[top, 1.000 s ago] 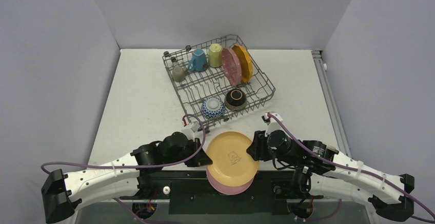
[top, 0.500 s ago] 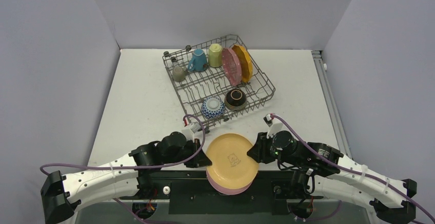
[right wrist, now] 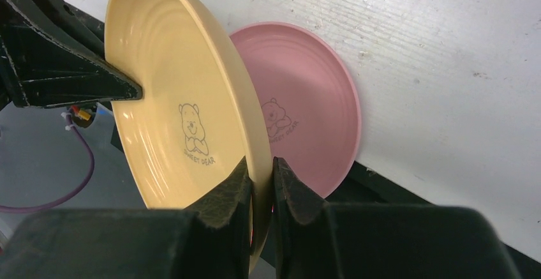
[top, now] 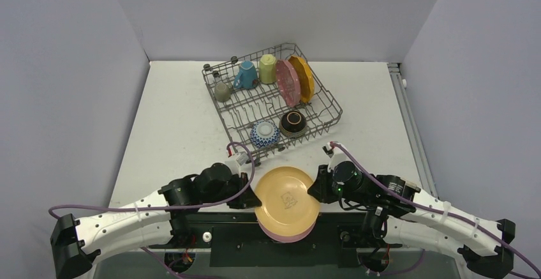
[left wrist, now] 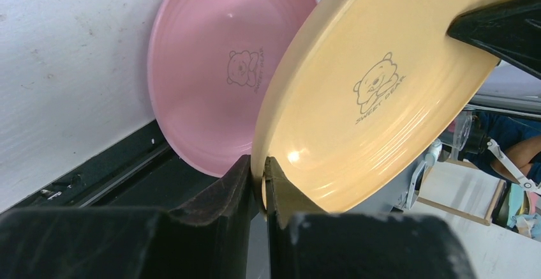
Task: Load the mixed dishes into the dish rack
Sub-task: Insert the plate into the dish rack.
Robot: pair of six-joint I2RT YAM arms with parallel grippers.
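A yellow plate (top: 287, 196) with a bear print is lifted at the table's near edge, tilted over a light pink plate (top: 287, 233) that lies flat and juts past the edge. My left gripper (top: 254, 197) is shut on the yellow plate's left rim (left wrist: 383, 87), both pads pressed to it (left wrist: 263, 170). My right gripper (top: 314, 193) pinches the opposite rim (right wrist: 185, 100), its gripper (right wrist: 261, 177) shut on it. The light pink plate (right wrist: 306, 100) shows behind. The dish rack (top: 242, 110) stands farther back.
The rack holds a grey mug (top: 222, 92), blue mug (top: 245, 75), pale-yellow mug (top: 267, 68), an upright dark pink plate (top: 287, 82) and orange plate (top: 302, 78), a blue-white bowl (top: 264, 133) and a dark brown bowl (top: 293, 122). Grey walls enclose the table.
My right gripper has closed from partly open onto the yellow plate's right rim. The left gripper kept its grip, and the plate shifted only slightly.
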